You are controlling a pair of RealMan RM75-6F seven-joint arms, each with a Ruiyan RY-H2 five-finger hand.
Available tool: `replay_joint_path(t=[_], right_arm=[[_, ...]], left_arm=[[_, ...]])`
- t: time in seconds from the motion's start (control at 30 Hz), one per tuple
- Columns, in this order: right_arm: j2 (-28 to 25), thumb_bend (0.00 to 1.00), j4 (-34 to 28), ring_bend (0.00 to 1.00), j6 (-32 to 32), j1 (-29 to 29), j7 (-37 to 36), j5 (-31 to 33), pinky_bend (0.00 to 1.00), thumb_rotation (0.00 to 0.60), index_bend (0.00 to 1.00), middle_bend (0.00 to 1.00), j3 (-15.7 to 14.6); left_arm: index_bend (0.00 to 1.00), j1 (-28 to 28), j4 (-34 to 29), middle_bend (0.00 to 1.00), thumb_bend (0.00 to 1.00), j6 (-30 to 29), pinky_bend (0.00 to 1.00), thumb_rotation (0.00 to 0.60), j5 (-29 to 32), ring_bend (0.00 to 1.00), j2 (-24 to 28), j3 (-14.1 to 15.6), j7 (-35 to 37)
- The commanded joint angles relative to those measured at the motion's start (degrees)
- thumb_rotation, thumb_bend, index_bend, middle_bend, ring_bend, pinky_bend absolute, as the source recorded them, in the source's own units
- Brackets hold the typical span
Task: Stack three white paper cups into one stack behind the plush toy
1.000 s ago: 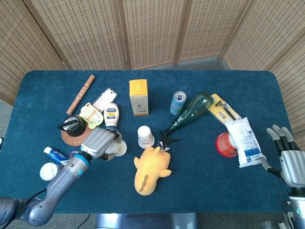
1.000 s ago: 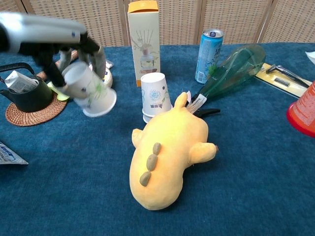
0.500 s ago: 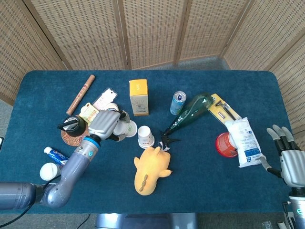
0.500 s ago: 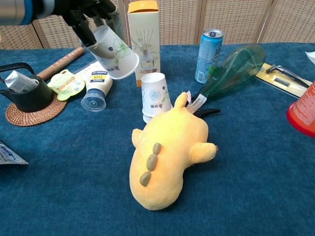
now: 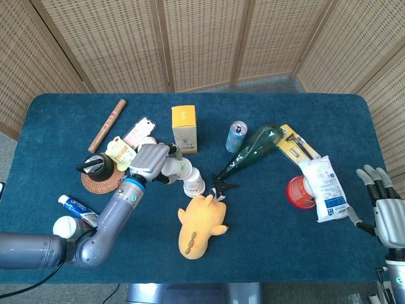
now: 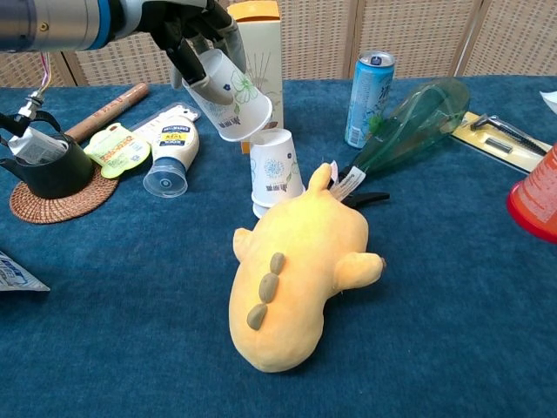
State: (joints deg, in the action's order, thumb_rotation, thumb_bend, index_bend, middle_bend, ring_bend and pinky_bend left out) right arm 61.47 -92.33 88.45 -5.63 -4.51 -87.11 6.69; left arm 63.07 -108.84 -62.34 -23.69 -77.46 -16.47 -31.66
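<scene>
Item 1, nearest you: plush toy (image 6: 296, 283), soft yellow pile with grey back nubs, lying lengthwise, head end toward the far side.

Item 2, just behind its head: cup stack (image 6: 276, 171), white paper, printed motif, upside down on the blue felt table (image 6: 452, 287). A second rim shows at its base, so you likely have two cups nested there already; judge that for yourself.

Item 3, above and to the left of the stack: carried cup (image 6: 230, 94), thin white paper with a floral print, tapered, held by your left hand (image 6: 187, 35), whose fingers wrap its narrow end. Its long axis is tilted, open mouth facing down and toward the stack, its rim just short of the stack's top. The stack lies below and slightly right of this hand; you will probably need to bring the cup upright over it before lowering.

Item 4, far right edge: right hand (image 5: 386, 209), fingers spread, holding nothing, well apart from the cups. Left hand is plainly nearer.

Item 5, behind the carried cup: tall cardboard box (image 6: 255, 61), rigid, close enough to snag.
</scene>
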Motion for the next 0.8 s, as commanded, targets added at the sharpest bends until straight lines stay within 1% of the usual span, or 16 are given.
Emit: replay_joint_path(t=[0.03,0.47,0.8], right_arm=[[-0.06,0.34,0.0,0.0,0.06,0.03,-0.1,0.04,0.37,0.6,0.11,0.0,0.05],[-0.03,0.34,0.0,0.0,-0.16,-0.02,0.09,0.03,0.37,0.6,0.1,0.0,-0.05],[-0.15,0.33,-0.12,0.0,-0.07,-0.02,-0.27,0.04,0.37,0.6,0.1,0.0,0.05]], left_arm=[[0.47,0.45,0.22,0.39,0.31,0.83,0.58,0.6,1.11,0.37,-0.34,-0.57,0.5],[0.46,2.41,0.72,0.38,0.31,1.23,0.58,0.6,3.46,0.37,-1.28,-1.51,0.34],[0.46,4.22,1.34,0.37,0.31,-0.07,0.58,0.6,5.31,0.36,-2.76,-0.83,-1.87]])
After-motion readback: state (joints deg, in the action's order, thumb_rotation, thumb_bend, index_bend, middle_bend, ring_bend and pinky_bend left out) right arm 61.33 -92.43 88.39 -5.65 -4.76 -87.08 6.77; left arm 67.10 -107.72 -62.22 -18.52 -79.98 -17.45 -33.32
